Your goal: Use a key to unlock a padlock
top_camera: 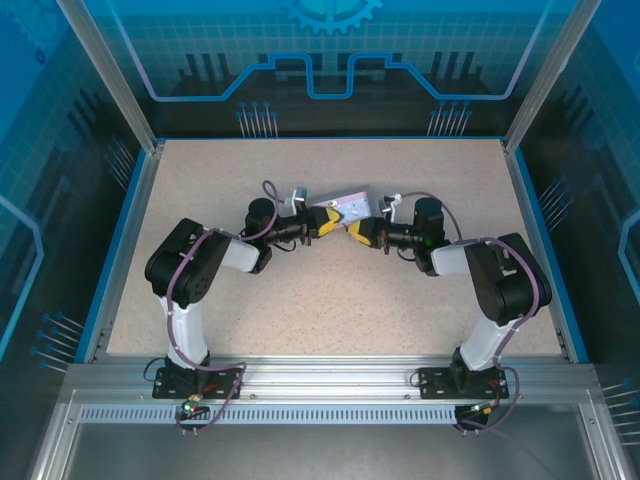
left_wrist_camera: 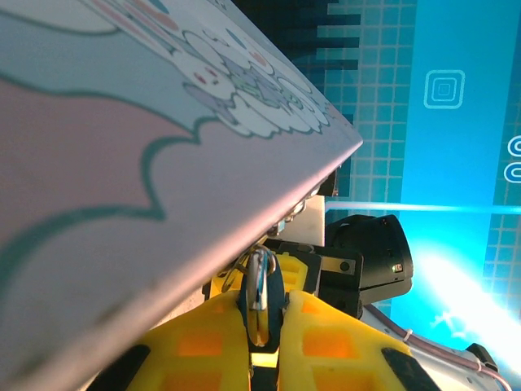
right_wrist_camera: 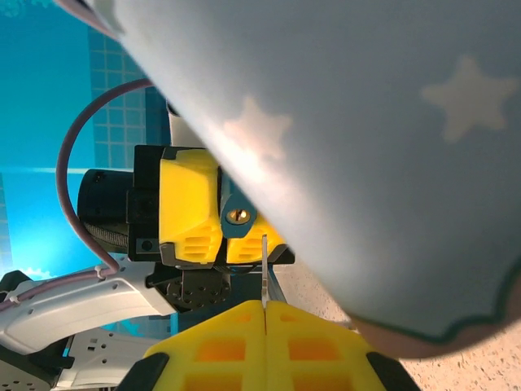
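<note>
Me: Yellow fingers of my left gripper [left_wrist_camera: 262, 326] come first, right up close. They pinch the padlock [left_wrist_camera: 260, 287] between them.

Friend: What does it look like?

Me: It is tiny and dark, with a thin shiny loop. From my other wrist I see its little gold keyhole.

Friend: And your right gripper [right_wrist_camera: 264, 308]?

Me: Its two yellow fingers are pressed flat together. The key [right_wrist_camera: 264, 269] sticks straight up out of the crack between them, like a thin grey sliver.

Friend: Is the key in the hole?

Me: No. Its tip is just beside the keyhole. I cannot tell if it touches the padlock.

Friend: What is that big thing?

Me: That is the tin box [left_wrist_camera: 122, 163]. It is pale, with cartoon pictures and stars. It is below and behind both my grippers, tilted, with its edge close to the padlock. I cannot tell if the padlock hangs on it.

Friend: Where is all this?

Me: Over the middle of the speckled table [top_camera: 330, 300]. My two grippers point at each other there, tip near tip. The tin box is between them, a little to the far side.
</note>
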`<state>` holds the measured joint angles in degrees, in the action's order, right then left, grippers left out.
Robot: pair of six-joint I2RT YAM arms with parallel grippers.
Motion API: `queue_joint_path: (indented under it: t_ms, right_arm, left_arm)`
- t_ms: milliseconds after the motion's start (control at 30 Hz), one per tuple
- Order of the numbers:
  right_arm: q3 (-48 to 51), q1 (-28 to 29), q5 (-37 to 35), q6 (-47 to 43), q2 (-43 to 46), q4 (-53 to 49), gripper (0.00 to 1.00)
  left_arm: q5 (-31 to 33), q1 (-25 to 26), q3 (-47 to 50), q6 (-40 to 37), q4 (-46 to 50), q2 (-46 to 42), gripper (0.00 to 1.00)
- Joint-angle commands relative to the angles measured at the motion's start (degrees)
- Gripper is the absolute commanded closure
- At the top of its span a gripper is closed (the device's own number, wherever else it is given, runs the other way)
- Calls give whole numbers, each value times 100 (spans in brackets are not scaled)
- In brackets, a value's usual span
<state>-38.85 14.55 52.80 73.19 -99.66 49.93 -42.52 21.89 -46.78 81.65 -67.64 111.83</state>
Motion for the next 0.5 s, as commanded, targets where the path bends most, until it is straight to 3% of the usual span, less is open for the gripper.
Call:
queue_joint_path:
  t_ms: [0,467]
  right_arm:
    - [-7,-75,96,-96,166,-45,100]
    - [-315,-19,68,-17,68,-69,100]
  left_arm:
    - [-150,-31,-141,118,-199,84,100]
    - [-151,-34,-138,124,-174,67,100]
